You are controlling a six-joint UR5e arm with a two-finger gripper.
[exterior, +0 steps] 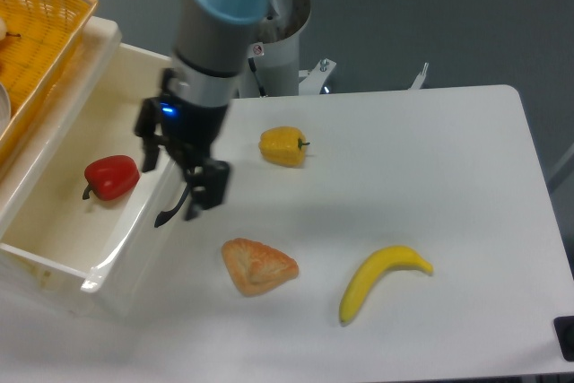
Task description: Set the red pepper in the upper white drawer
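The red pepper (112,177) lies on the floor of the upper white drawer (54,257), which is pulled open at the left of the table. It rests on its side, with its dark stem pointing left. My gripper (179,175) hangs just right of the pepper, above the drawer's front wall and its black curved handle (170,213). Its jaws stand apart with nothing between them. The gripper is not touching the pepper.
A yellow wicker basket (40,33) sits above the drawer at the top left. On the white table lie a yellow pepper (282,146), a croissant-like pastry (258,266) and a banana (381,280). The robot's base (282,51) stands behind the table.
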